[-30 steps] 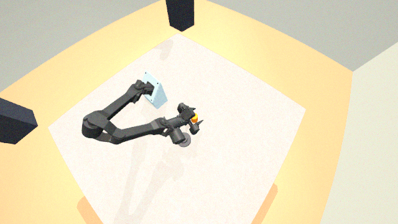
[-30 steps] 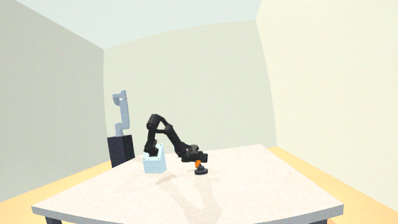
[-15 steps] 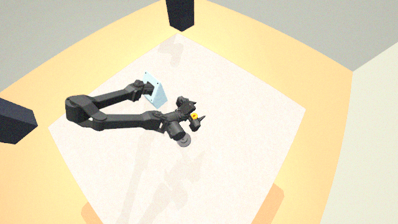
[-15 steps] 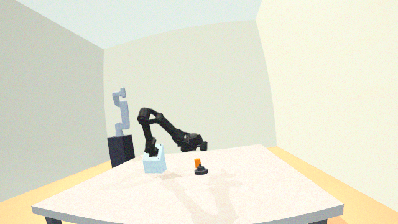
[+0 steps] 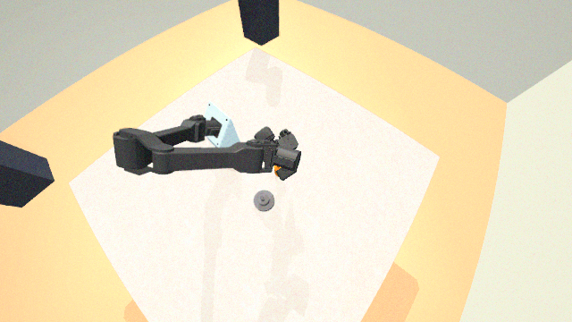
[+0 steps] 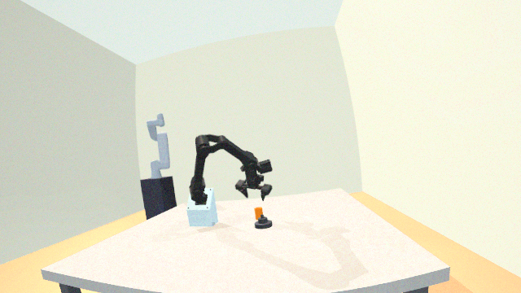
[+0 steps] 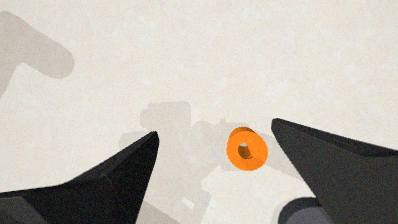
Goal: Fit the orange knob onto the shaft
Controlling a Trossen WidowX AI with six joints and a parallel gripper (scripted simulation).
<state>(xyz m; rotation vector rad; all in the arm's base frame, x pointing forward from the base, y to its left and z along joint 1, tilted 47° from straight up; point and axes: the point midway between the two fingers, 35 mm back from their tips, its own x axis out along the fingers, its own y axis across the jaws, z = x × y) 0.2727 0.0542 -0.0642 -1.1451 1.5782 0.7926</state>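
Note:
The orange knob point(image 5: 275, 169) point(image 6: 258, 212) point(image 7: 256, 159) stands upright on the table behind the pedestal in the exterior view, its hole facing up in the wrist view. The round dark pedestal point(image 5: 270, 206) point(image 6: 263, 225) stands close beside it, apart from it; part of it shows at the lower right of the wrist view point(image 7: 302, 215). The shaft point(image 5: 263, 198) point(image 6: 262, 216) is bare; its flat side cannot be made out. My gripper point(image 6: 255, 198) point(image 7: 213, 130) is wide open and empty, pointing down above the knob, which appears nearer the right finger in the wrist view. The arm hides most of the knob in the top view.
The arm's light blue base block point(image 5: 230, 134) point(image 6: 201, 217) stands on the table's left part. A grey arm point(image 6: 163, 150) on a dark stand point(image 6: 159, 197) is beyond the table. Two dark posts point(image 5: 260, 22) point(image 5: 22, 174) stand outside the table's edges. Arm shadows cross the table.

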